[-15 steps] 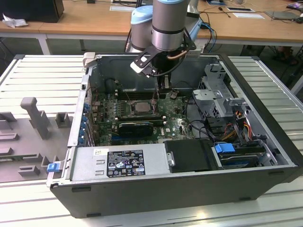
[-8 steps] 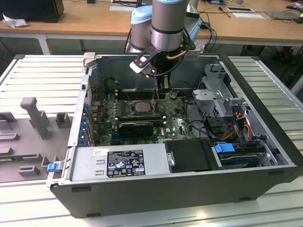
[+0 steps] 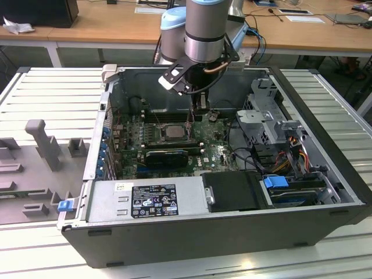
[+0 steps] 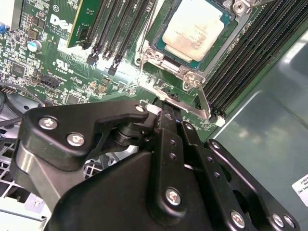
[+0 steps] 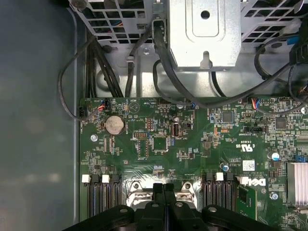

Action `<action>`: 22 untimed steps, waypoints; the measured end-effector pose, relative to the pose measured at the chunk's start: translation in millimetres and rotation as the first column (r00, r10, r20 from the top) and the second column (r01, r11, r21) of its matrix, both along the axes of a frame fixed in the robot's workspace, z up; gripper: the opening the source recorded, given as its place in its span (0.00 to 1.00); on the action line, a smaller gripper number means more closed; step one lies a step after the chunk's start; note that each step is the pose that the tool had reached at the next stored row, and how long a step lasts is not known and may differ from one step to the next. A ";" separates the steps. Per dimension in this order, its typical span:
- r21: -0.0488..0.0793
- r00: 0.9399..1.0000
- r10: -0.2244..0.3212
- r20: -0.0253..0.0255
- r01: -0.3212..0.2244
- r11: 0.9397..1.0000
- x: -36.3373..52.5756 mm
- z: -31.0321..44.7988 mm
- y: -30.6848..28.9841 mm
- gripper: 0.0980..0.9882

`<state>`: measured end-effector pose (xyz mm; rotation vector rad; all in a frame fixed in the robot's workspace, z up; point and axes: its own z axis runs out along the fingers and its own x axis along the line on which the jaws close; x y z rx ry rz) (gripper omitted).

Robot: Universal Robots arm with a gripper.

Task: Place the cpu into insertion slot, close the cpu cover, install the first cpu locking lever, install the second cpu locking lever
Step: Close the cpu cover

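Second wrist view is showing the cpu [image 4: 192,26] sitting flat in the insertion slot [image 3: 164,130], so step one is looking done. The cpu cover [image 4: 168,62] is standing up by the fingers and not framing the chip's pale face, so I'm judging that still open. The hand [image 4: 162,111] is hovering just beside the socket's corner, its fingers pressed together with nothing showing between them in the first wrist view. A thin locking lever [image 4: 206,102] is running along the socket's edge next to the memory slots [image 4: 250,57]. Whether it's hooked under its catch, I'm not able to tell. The hand's black body is covering the socket's near side, so the other lever's state is anyone's guess.
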<state>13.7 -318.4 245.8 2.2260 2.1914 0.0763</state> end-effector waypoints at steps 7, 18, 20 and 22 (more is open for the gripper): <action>0.000 1.000 0.000 0.000 0.000 1.000 -1.9 0.0 0.0 0.01; 0.000 1.000 0.000 0.000 0.000 1.000 -5.3 0.0 0.0 0.01; 0.000 1.000 0.000 0.000 0.000 1.000 -6.8 0.0 0.0 0.01; 0.000 1.000 0.000 0.000 0.000 1.000 -7.6 0.0 0.0 0.01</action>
